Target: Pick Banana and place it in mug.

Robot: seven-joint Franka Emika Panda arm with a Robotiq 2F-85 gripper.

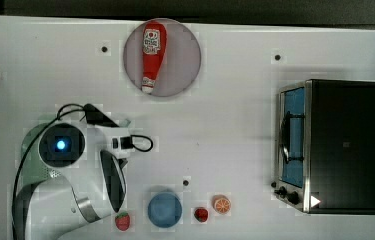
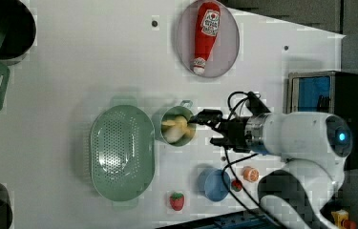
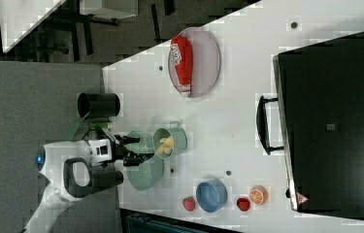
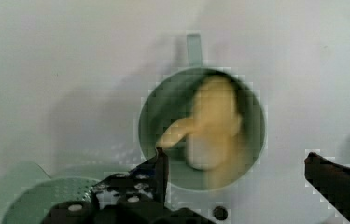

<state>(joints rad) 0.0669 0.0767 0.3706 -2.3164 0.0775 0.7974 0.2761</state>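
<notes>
The banana is still dropping into the mug, not yet at rest. In the wrist view its long axis runs across the cup, with one narrow end reaching the rim on the side next to the nearer finger and the broader body filling the middle of the opening. In the left view the banana shows as a pale yellow bunch within the round green mug, with the short handle pointing toward the top of the left view.

The gripper hangs above the mug with its fingers spread wide apart. Nothing is between them, and they do not touch the banana. One finger stands over the rim near the banana's narrow end; the other stands clear outside the opposite rim.

In the left view the gripper sits just beside the mug, on the left view's right. The strainer stands just beside the mug on the side away from the fingers. The blue cup and the strawberry lie well apart from the fingers.
</notes>
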